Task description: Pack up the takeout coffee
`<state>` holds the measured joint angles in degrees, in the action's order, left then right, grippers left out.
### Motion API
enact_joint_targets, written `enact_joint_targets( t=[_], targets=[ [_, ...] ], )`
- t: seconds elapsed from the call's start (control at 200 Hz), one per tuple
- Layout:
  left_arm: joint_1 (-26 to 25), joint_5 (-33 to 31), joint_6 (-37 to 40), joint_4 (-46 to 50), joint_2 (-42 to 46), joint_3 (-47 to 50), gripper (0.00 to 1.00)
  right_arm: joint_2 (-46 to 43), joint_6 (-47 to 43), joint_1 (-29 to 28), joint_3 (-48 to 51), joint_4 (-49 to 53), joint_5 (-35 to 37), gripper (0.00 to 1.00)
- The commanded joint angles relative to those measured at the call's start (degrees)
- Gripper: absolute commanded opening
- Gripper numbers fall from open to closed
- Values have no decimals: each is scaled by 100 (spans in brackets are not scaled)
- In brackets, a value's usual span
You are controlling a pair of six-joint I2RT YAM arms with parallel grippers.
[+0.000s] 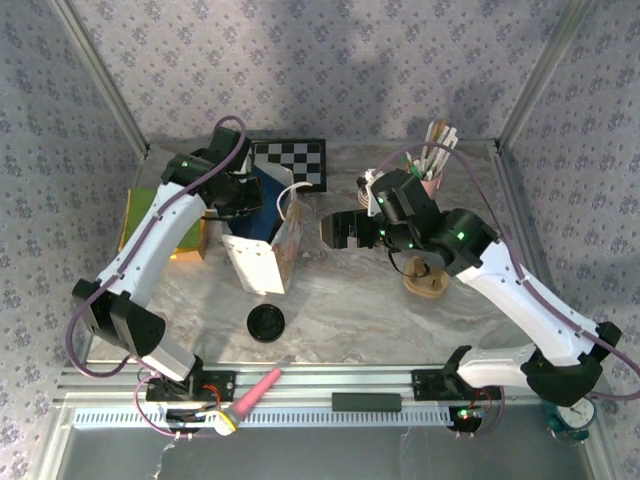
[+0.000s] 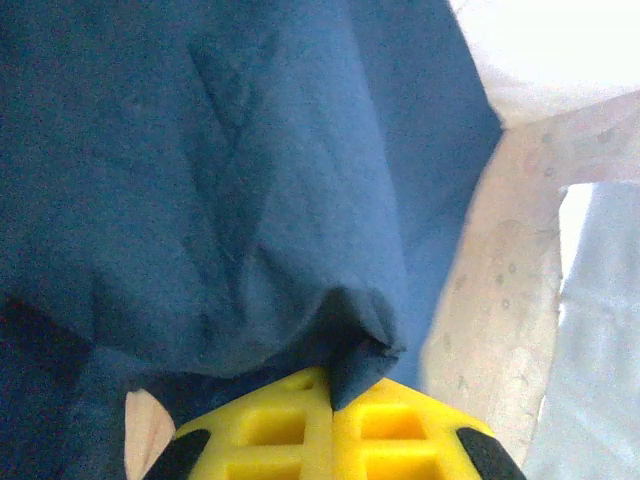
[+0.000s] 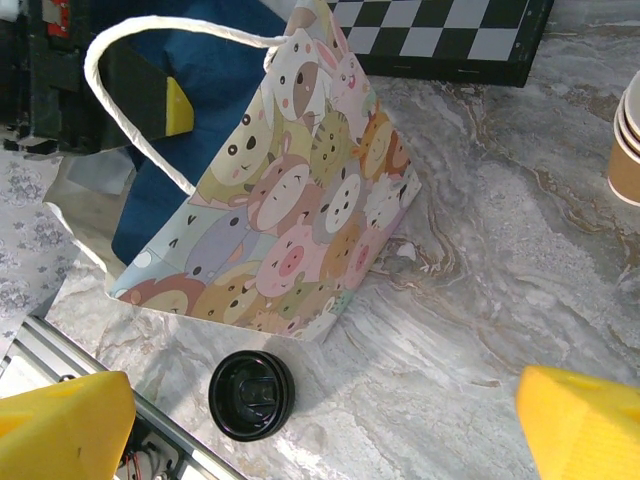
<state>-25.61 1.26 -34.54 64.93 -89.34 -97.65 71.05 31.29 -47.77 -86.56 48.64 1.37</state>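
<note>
Left gripper [image 2: 330,400]: yellow fingers pressed together, a fold of blue fabric [image 2: 220,170] pinched between them. In the overhead view it sits at the mouth of the gift bag [image 3: 300,220], over the blue inside.

Right gripper [image 3: 320,425]: jaws spread wide, nothing between them, touching nothing. It hangs above bare tabletop just right of the bag.

Gift bag: cartoon-animal print outside, white cord handle [image 3: 130,130], tilted with its mouth towards the left arm.

Takeout coffee cup: cannot tell where it is.

Stack of nested paper cups [image 3: 626,140]: right of the bag, well apart from it.

Black round lid [image 3: 251,395]: flat on the table, near the bag's front corner, not touching.

Surface: grey-white marble-pattern tabletop [image 3: 500,250]. Checkerboard [image 3: 450,30] lies flat at the far edge. Aluminium rail [image 1: 330,380] runs along the near edge.

Room: floral-print walls [image 1: 350,70] on three sides.
</note>
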Motion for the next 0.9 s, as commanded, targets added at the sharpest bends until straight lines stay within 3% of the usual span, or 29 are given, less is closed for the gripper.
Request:
enact_joint_targets(
  t=[0.0, 0.59, 0.64, 0.7, 0.765, 0.825, 0.895],
  targets=[
    [47, 4, 112, 216, -46, -62, 0, 23, -35, -17, -183, 141, 125, 100],
    [-194, 160, 209, 590, -612, -393, 1, 38, -27, 138, -71, 78, 50, 100],
    [-197, 144, 218, 646, -637, -436, 12, 41, -22, 158, -49, 73, 52, 100],
    [-195, 74, 211, 711, -630, -529, 34, 46, -26, 170, -23, 58, 31, 100],
    [-192, -4, 204, 806, -614, -724, 45, 45, -26, 207, 6, 33, 6, 100],
    [-174, -102, 193, 900, -583, -910, 62, 50, -26, 264, 7, 31, -13, 100],
    [-110, -149, 150, 969, -520, -1115, 72, 50, -19, 322, 17, 55, -14, 100]
  ],
)
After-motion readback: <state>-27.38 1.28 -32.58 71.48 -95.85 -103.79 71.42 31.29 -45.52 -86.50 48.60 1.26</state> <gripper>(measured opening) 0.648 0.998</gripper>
